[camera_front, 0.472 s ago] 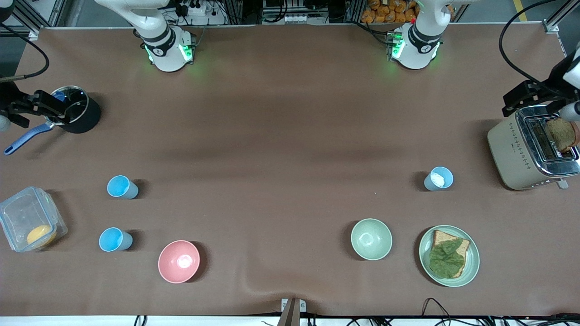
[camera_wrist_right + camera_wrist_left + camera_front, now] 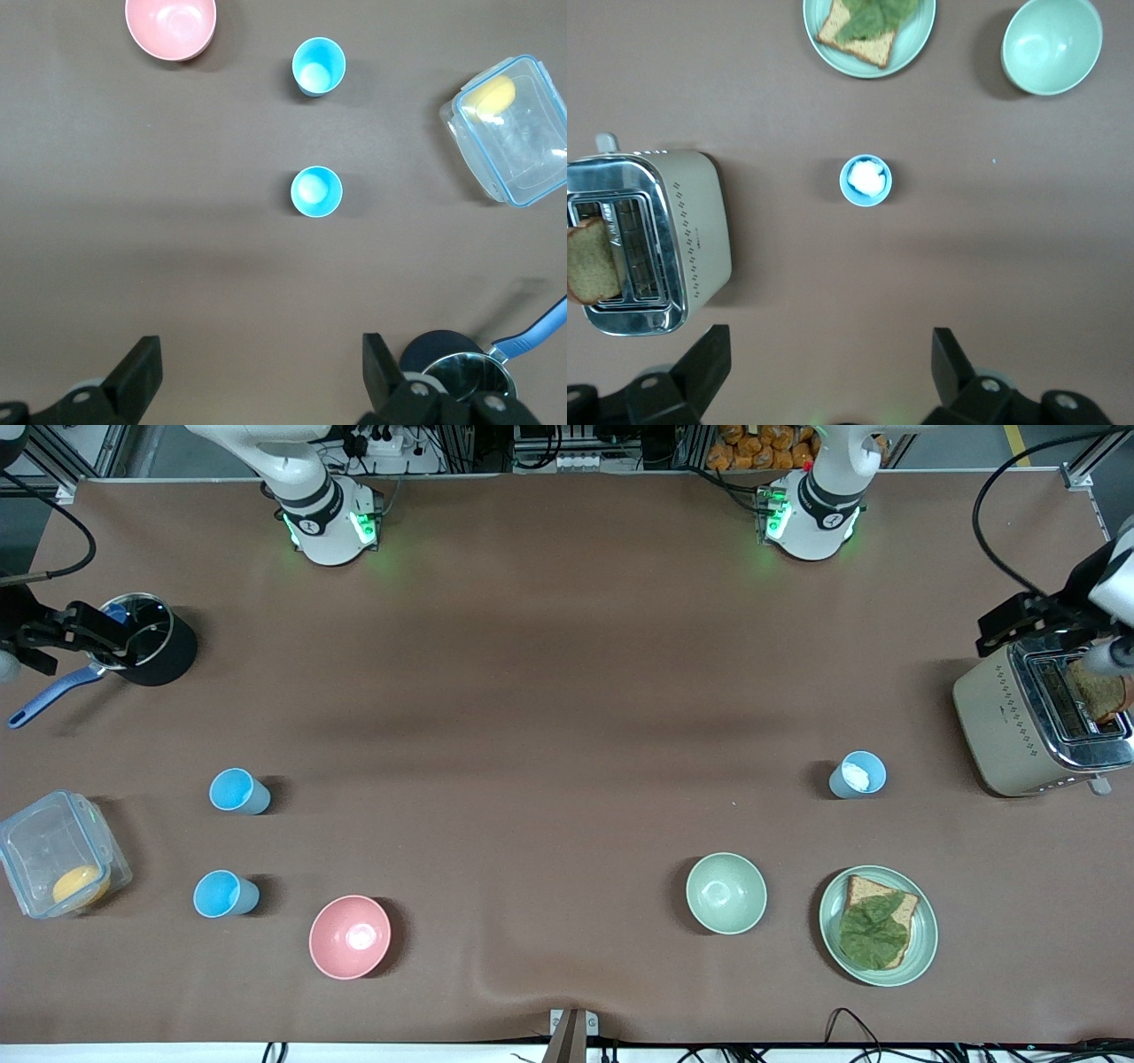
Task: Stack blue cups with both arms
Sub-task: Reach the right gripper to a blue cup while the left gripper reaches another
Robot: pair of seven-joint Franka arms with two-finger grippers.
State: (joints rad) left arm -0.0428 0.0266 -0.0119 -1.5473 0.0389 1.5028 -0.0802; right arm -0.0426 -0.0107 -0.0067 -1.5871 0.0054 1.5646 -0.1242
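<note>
Brown counter (image 2: 567,691) first. Left tool (image 2: 828,372) hangs wide open at the frame's right edge over the toaster (image 2: 1036,722); right tool (image 2: 257,376) open too, by the pot (image 2: 146,646) at the frame's left edge. Three blue cups: two lower left (image 2: 237,791) (image 2: 223,894), one right of centre (image 2: 858,774).

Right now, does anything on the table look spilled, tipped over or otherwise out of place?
Nothing stands out. All three blue cups stand upright and apart, not yet stacked. The pink bowl and green bowl sit upright. A bread slice sticks up from the toaster, as toast normally does.
</note>
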